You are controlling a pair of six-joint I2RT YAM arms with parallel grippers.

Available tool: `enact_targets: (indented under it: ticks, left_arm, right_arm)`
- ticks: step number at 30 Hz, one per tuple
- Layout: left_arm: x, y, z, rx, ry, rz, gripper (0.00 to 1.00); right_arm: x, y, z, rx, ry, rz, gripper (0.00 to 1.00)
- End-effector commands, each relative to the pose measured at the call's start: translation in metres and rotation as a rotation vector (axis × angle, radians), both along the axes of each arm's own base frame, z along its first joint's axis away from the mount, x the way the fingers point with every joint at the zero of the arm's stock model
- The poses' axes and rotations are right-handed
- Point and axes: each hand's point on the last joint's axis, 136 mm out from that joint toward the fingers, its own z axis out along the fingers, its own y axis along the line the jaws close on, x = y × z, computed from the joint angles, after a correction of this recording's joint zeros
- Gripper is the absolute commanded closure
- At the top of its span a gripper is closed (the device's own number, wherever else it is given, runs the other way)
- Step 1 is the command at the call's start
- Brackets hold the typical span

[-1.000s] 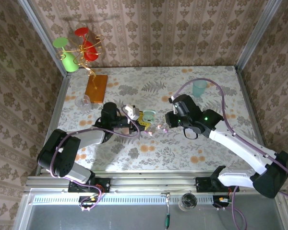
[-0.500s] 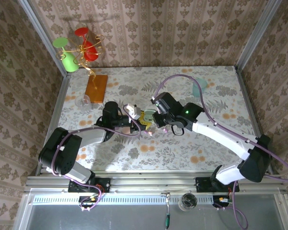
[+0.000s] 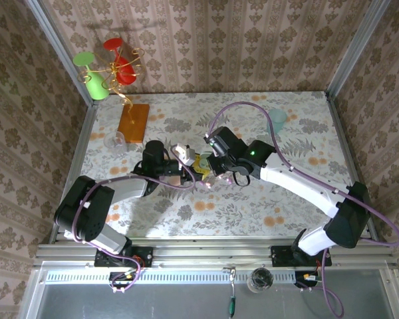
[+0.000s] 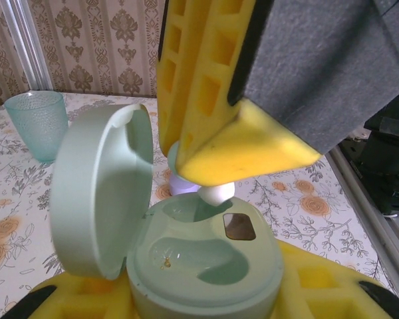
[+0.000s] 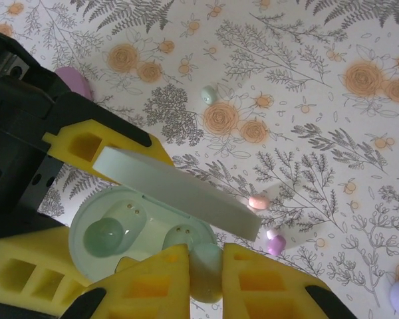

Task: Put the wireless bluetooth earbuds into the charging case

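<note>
Patterned wallpaper encloses a floral worktop, with both arms reaching in to meet near its centre.

The left hand is clamped on the mint charging case, its yellow fingers pressing the case's two sides.

The case stands open, and its lid is hinged up on the side away from the right hand.

The right hand is closed to a narrow gap and pinches a pale earbud between its yellow fingertips. In the left wrist view this earbud hangs just over the far edge of the case's recessed face; whether the two touch cannot be told.

A teal cup stands well behind the case.

Three loose earbuds lie on the worktop. A pink earbud and a lilac earbud are just beside the lid's edge, and a mint earbud lies farther off.
</note>
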Motion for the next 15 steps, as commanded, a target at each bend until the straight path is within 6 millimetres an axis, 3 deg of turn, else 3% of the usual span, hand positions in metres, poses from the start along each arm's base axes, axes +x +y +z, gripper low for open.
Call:
enact_targets:
  ticks: [1,10,15]
  left_arm:
    - [-0.003,-0.004,0.014,-0.035,-0.051,-0.038,0.69]
    - [-0.005,-0.004,0.021,-0.061,-0.054,-0.048,0.69]
    - [-0.002,-0.003,0.019,-0.058,-0.049,-0.038,0.69]
  right_arm:
    - [0.004,-0.002,0.006,-0.040,-0.031,0.001,0.84]
    - [0.001,0.003,-0.016,-0.053,0.025,0.009,0.84]
    - [-0.003,0.009,-0.013,-0.016,0.040,0.023,0.81]
